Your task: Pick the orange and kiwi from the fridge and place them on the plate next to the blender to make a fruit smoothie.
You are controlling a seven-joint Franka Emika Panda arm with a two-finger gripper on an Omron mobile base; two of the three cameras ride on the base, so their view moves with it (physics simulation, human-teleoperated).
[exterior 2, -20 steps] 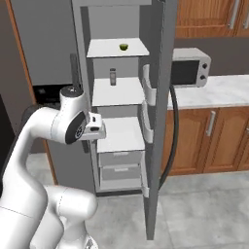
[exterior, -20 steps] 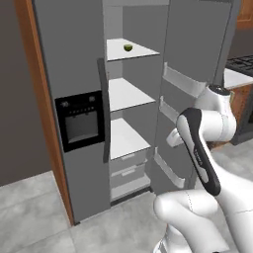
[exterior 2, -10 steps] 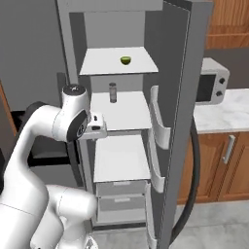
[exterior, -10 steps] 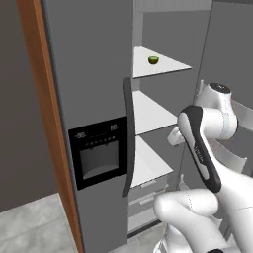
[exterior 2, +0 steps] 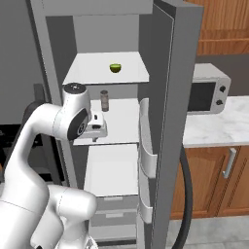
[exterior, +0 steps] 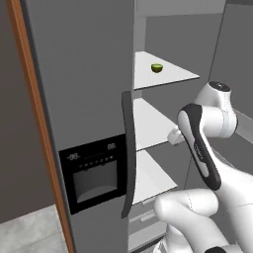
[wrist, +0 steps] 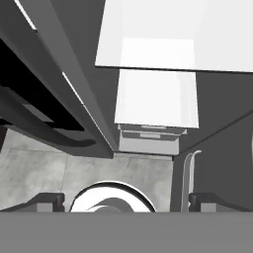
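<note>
Your view now sits closer to the tall grey two-door fridge point(exterior 2: 170, 58) than before. Small yellow-green kiwi point(exterior 2: 115, 68): top white shelf. Tool point(wrist: 126, 200): fingers spread wide, holding nothing, pointing down.

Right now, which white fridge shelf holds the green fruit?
The top shelf: the kiwi sits on it. The shelf below carries a small brown jar instead.

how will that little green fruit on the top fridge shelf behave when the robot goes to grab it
The kiwi looks like a small halved fruit, cut face up, sitting alone on a smooth white shelf, so a nudge would probably slide or roll it. Its curved sides may slip between flat fingers unless they are centred on it. It seems light for its size, so lifting it should be easy.
</note>
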